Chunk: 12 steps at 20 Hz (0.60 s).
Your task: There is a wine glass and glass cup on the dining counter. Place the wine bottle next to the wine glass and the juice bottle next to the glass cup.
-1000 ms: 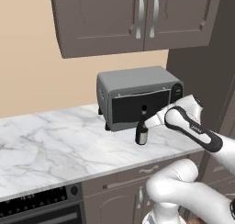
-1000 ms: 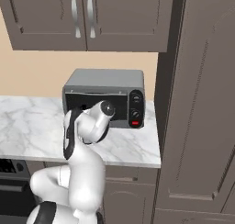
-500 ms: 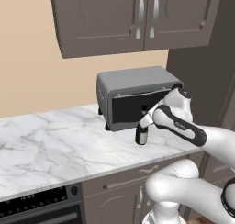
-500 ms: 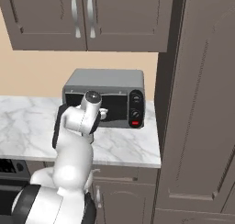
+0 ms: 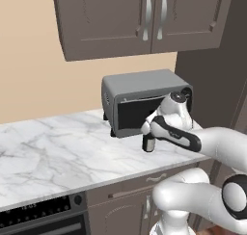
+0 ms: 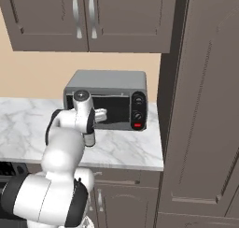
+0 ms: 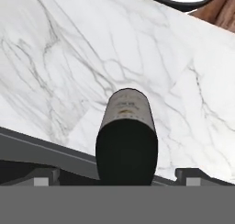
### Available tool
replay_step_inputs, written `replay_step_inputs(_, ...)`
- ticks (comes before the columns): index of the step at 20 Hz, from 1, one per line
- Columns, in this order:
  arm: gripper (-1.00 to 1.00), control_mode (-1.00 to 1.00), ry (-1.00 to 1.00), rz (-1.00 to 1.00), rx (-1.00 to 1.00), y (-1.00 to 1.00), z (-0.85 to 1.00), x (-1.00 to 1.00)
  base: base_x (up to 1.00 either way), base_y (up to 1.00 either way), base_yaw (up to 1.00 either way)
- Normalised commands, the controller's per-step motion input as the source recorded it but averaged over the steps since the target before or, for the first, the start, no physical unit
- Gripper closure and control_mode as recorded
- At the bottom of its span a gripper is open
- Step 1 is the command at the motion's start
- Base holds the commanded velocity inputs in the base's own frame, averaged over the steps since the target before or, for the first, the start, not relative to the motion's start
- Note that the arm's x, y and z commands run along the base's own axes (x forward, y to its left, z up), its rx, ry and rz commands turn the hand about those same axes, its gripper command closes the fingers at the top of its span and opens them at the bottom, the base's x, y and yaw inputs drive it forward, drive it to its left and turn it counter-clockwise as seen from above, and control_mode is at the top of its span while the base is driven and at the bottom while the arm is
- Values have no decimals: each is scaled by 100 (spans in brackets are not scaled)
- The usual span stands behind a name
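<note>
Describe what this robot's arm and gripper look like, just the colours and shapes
The arm is built of glossy white, rounded tubular segments joined by bulbous elbows, with dark grey to black bands and round caps at the joints. A black strip runs along the forearm, and the wrist ends in a round grey cap. The gripper has two small dark, blocky finger tips. No cables are visible.

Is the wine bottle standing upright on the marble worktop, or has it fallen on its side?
Upright. In the left base view the wine bottle stands on its base on the marble worktop, before the toaster oven.
</note>
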Motion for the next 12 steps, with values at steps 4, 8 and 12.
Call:
replay_step_inputs(4,-100,-100,0,-11,-2,0,-20,0,0,0,0)
replay_step_inputs(8,-100,-100,-1,-10,0,0,-10,8,0,0,0)
replay_step_inputs(12,-100,-100,-6,-7,0,4,-3,10,0,0,0)
